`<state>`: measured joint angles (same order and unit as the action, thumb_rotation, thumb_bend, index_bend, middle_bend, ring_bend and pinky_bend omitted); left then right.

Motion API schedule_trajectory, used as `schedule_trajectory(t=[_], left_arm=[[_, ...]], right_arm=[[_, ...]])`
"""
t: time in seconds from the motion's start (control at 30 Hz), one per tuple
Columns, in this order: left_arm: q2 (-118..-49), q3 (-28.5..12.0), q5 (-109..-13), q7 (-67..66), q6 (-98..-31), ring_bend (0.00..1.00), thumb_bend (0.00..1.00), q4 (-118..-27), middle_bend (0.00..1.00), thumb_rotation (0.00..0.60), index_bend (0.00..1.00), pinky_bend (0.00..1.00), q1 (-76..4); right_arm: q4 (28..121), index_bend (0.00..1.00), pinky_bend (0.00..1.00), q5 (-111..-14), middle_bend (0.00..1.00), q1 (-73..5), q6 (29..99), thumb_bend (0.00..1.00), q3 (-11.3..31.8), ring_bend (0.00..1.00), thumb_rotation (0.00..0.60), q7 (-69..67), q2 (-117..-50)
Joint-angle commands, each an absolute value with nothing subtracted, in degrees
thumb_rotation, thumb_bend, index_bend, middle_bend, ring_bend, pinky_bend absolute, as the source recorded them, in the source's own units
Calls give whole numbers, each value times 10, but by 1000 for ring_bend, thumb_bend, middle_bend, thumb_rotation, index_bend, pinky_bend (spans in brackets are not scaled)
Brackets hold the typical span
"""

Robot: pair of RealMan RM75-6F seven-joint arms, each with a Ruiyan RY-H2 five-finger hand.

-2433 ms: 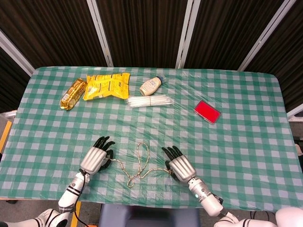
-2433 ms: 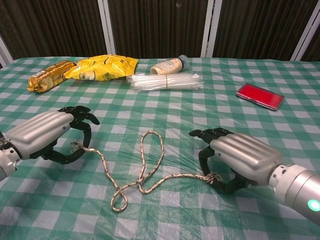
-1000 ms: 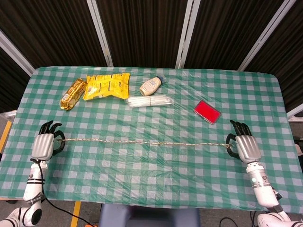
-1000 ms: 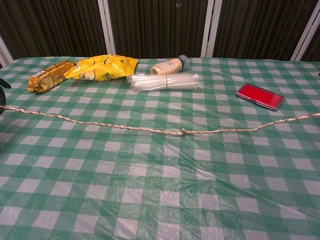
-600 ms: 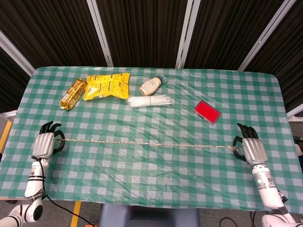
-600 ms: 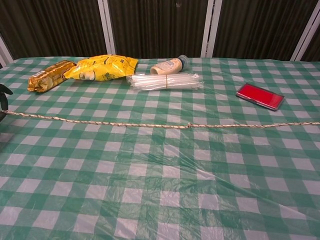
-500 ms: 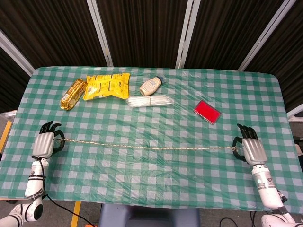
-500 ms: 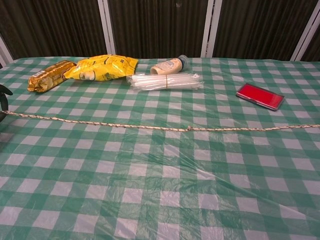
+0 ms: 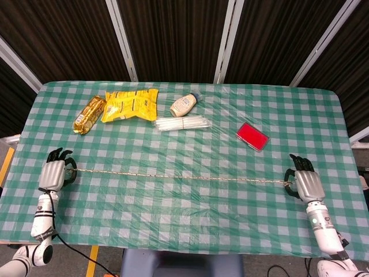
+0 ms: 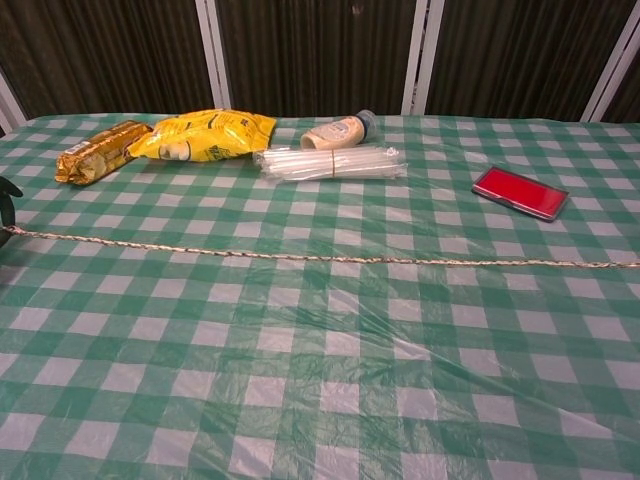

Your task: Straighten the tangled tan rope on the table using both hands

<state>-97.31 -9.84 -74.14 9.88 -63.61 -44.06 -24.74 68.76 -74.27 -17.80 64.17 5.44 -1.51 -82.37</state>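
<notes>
Tan rope (image 9: 179, 176) runs straight across the table, left hand (image 9: 53, 175) gripping one end, right hand (image 9: 304, 184) gripping the other.

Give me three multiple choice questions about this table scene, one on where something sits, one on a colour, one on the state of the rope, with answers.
1. Where is the bundle of clear straws?
A. just in front of the squeeze bottle
B. at the right table edge
C. under the rope

2. What colour is the flat case?
A. blue
B. red
C. yellow

3. How does the tan rope lie?
A. coiled in loops
B. piled in a heap
C. stretched in a line across the table

Answers: A, the straws lie beside the bottle; B, the case is red; C, the rope runs from the left robot hand to the right robot hand.
</notes>
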Motion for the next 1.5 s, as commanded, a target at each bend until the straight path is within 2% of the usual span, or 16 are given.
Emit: schedule_trajectory(t=[0.03, 0.37, 0.53, 0.6, 0.67, 0.77, 0.9, 0.97, 1.03, 1.17, 1.33, 1.5], left_arm=[[-979, -98, -741, 104, -630, 81, 482, -430, 210, 600, 665, 113, -250], [-992, -91, -747, 117, -617, 81, 482, -407, 210, 600, 662, 113, -253], [-995, -86, -752, 126, -609, 80, 482, -403, 209, 600, 596, 113, -253], [-991, -80, -756, 134, -597, 78, 483, -409, 201, 600, 514, 112, -254], [-985, -75, -761, 133, -592, 67, 481, -414, 177, 600, 349, 105, -255], [-981, -75, -761, 135, -593, 59, 478, -420, 168, 600, 188, 100, -253], [-975, -77, -761, 138, -601, 54, 468, -429, 155, 600, 61, 100, -250], [-969, -77, -764, 142, -608, 46, 449, -438, 135, 600, 10, 100, -248], [-961, -76, -771, 150, -623, 35, 437, -455, 104, 600, 0, 100, -243], [-933, -72, -799, 168, -693, 1, 431, -514, 6, 600, 0, 100, -225], [-879, -53, -848, 155, -795, 0, 432, -620, 0, 600, 0, 78, -190], [-801, -2, -913, 70, -906, 0, 426, -763, 0, 600, 0, 38, -123]], right_arm=[[683, 769, 0, -743, 142, -180, 638, 497, 54, 0, 600, -13, -828], [665, 759, 0, -741, 142, -185, 623, 496, 52, 0, 600, -2, -845], [654, 665, 0, -742, 142, -188, 612, 497, 48, 0, 600, 3, -852], [649, 602, 0, -742, 141, -191, 600, 497, 44, 0, 600, 4, -854], [649, 533, 0, -741, 129, -194, 588, 496, 42, 0, 600, 7, -851], [651, 394, 0, -736, 87, -196, 580, 494, 41, 0, 600, 18, -847], [662, 151, 0, -729, 15, -195, 577, 465, 41, 0, 600, 32, -839], [670, 79, 0, -727, 2, -193, 579, 429, 41, 0, 600, 39, -831], [683, 17, 0, -727, 0, -189, 588, 378, 41, 0, 600, 47, -821], [727, 0, 0, -749, 0, -168, 641, 337, 38, 0, 600, 44, -791], [810, 0, 0, -797, 0, -123, 752, 328, 26, 0, 600, 72, -740], [905, 0, 0, -865, 0, -53, 881, 328, -10, 0, 600, 116, -687]])
